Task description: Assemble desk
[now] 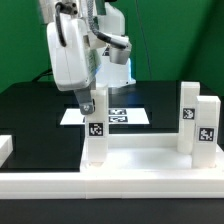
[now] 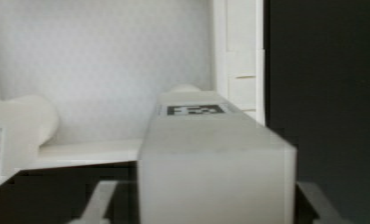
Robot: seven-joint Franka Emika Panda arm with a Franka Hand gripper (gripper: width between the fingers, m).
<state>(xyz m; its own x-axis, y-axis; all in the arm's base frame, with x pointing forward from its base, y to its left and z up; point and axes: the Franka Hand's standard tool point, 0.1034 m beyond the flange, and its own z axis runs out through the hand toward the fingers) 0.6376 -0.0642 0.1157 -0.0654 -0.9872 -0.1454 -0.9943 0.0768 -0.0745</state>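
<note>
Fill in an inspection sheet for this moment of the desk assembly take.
Surface: black table with white border rails.
Job's things: desk panel lying flat; four tagged legs upright on it, two at the exterior view's right.
Clutter: marker board behind.
Grippers: gripper closed on a third leg.
Cables: black cable along the arm.
Surroundings: green backdrop.

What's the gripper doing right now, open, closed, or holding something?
Gripper: closed on a white desk leg, which stands upright at a corner of the desk panel.
</note>
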